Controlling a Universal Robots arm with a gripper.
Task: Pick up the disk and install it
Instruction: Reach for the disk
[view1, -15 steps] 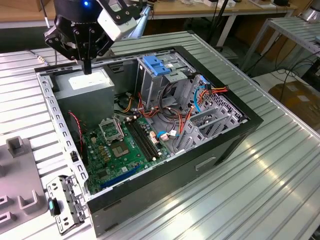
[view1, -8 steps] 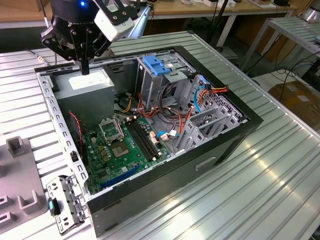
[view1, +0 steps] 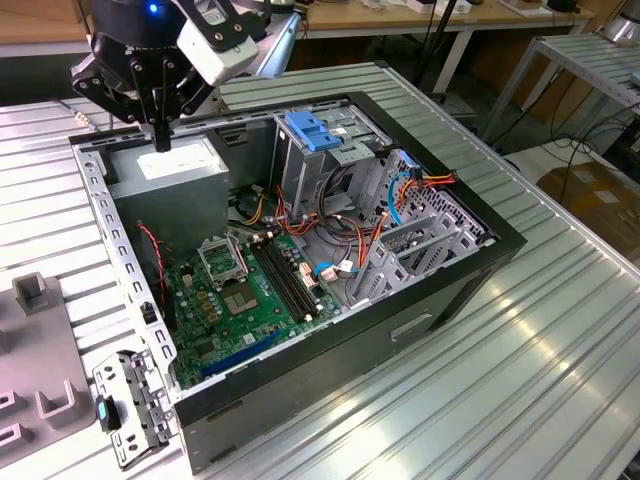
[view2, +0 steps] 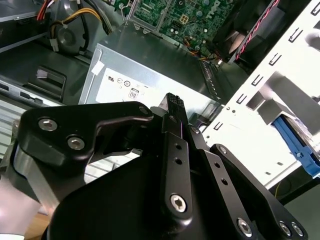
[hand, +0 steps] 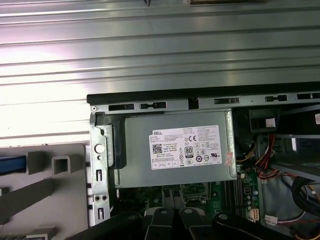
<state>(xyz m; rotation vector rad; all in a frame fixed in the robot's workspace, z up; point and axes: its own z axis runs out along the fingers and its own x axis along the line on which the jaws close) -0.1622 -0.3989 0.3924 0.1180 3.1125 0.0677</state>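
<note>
My gripper (view1: 161, 138) hangs over the back left corner of the open computer case (view1: 470, 265), just above the grey power-supply box (view1: 175, 170). Its dark fingers are shut together with nothing between them. In the second wrist view the gripper (view2: 173, 104) tapers to one ridged tip over the same box (view2: 135, 82). A strip of blue plastic (hand: 12, 164), likely the disk's carrier edge, lies beside the grey fixture (hand: 52, 167) outside the case. A similar blue piece (view2: 295, 145) shows past the white chassis frame. The rest of the disk is hidden.
Inside the case are the green motherboard (view1: 245, 290), red and orange cables (view1: 330, 225) and a grey drive cage (view1: 300, 175) topped by a blue latch (view1: 308, 130). A loose metal bracket (view1: 130, 405) lies on the ribbed table (view1: 520, 380) by the case's front left corner.
</note>
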